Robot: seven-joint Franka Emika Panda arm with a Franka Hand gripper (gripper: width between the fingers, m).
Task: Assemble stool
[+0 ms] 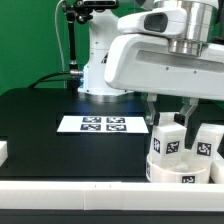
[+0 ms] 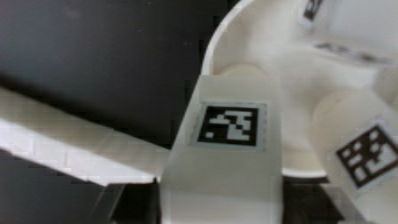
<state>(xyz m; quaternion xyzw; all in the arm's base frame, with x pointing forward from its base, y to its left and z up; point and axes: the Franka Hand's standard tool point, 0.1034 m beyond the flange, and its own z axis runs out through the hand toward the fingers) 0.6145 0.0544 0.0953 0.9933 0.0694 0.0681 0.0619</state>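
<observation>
The long white border rail (image 1: pixel 70 190) lies nearest the camera along the front of the black table (image 1: pixel 40 115). Just behind it, at the exterior view's right, sits the thick round white plastic seat (image 1: pixel 185 172) with two other blocky legs (image 1: pixel 208 143) standing on it. The two-finger gripper (image 1: pixel 168 118) is clamped on a white blocky leg (image 2: pixel 222 150), held upright over the seat. Each leg bears a black-and-white square tag; none carries readable writing. The marker board (image 1: pixel 103 124) lies mid-table, with open black surface to the exterior view's left.
</observation>
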